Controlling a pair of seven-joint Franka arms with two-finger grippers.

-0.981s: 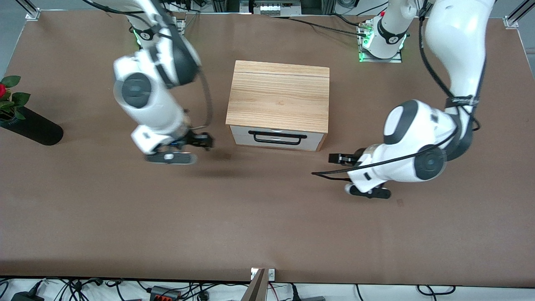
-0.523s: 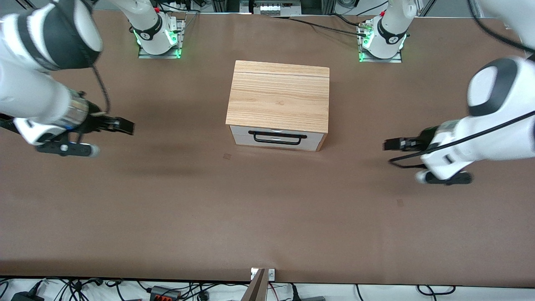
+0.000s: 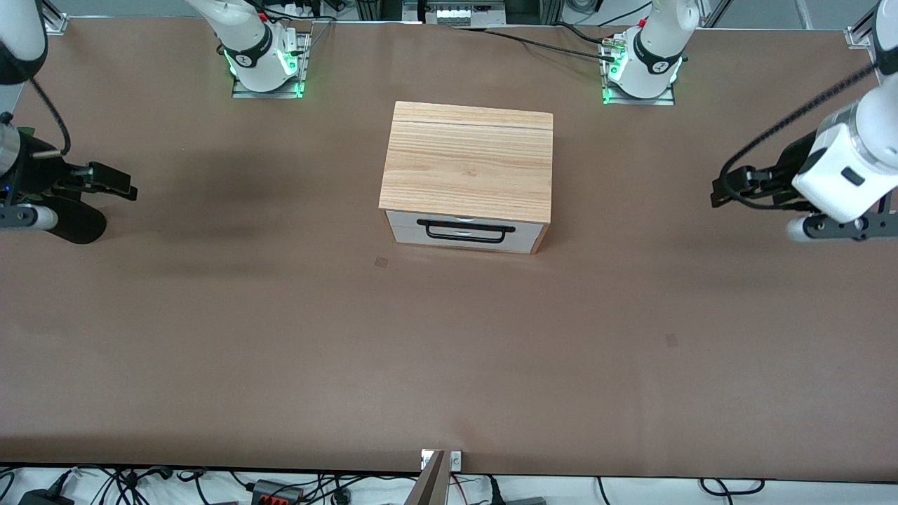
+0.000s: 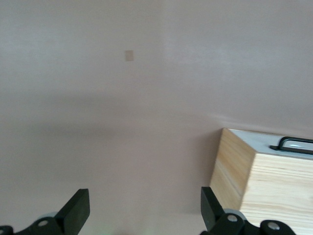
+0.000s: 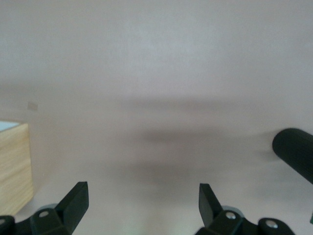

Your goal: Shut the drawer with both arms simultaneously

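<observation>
White-fronted drawer (image 3: 465,232) sits flush in light oak box cabinet (image 3: 467,161), apparently done, so left gripper (image 3: 727,188) and right gripper (image 3: 112,181) hang fingers-apart over opposite table ends.

Black cylinder (image 3: 74,223) on brown table (image 3: 449,365)

The cabinet (image 3: 466,163) sat mid-table (image 3: 280,351), drawer (image 3: 465,233) facing the front camera, left end effector (image 3: 726,186) and right end effector (image 3: 112,180) over opposite table ends.
</observation>
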